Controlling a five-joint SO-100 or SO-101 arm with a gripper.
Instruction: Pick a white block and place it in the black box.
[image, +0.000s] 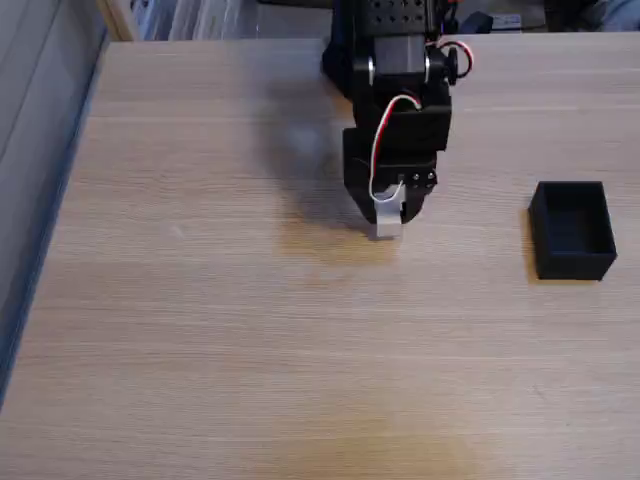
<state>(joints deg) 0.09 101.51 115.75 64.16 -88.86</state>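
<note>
The robot's pincer (387, 222) clamps the white block (388, 226) at the wooden surface (200, 300), a grip suited to carrying it right, in the fixed view, to the open-topped black box (572, 230).

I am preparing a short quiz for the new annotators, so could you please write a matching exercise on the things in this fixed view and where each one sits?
Things:
1. white block
2. black box
3. red and white wires
4. table

Places or states:
A. open-topped, at the right side
B. running down the arm
C. between the jaws of the gripper
D. pale wood grain

Pairs: 1-C, 2-A, 3-B, 4-D
</note>
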